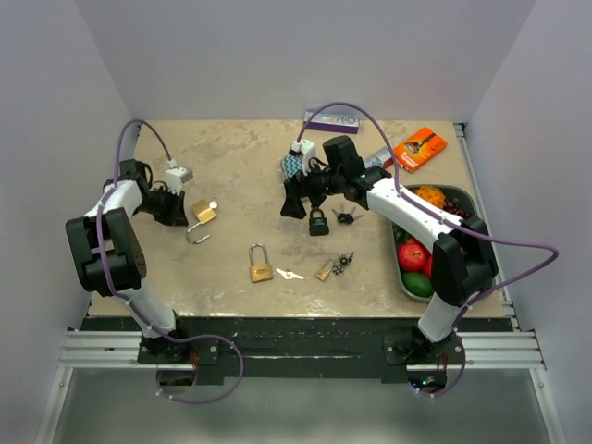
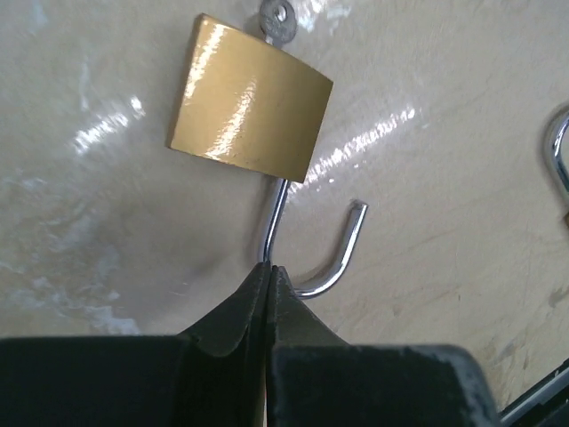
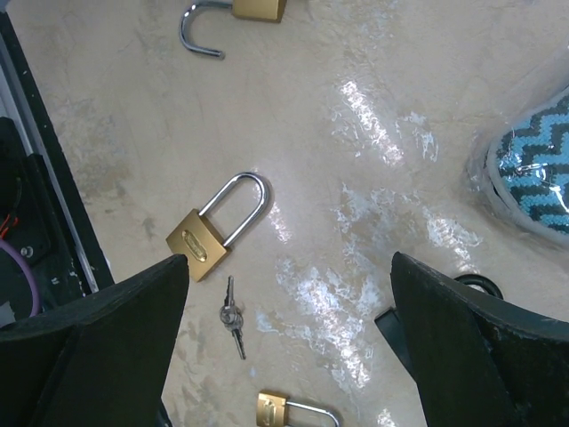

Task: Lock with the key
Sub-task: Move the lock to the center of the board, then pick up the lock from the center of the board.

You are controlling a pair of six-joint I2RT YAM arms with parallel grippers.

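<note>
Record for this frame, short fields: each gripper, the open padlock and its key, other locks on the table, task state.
left gripper: shut, tips at the shackle of the open brass padlock; grip unclear
key: sticking out of that padlock's body
right gripper: open, empty, above the table
long-shackle brass padlock: closed, loose keys beside it
black padlock: near the right gripper
task state: shackle not yet pushed in

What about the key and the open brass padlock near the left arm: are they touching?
Touching. The left wrist view shows the key sticking out of the padlock body, without gap.
</note>
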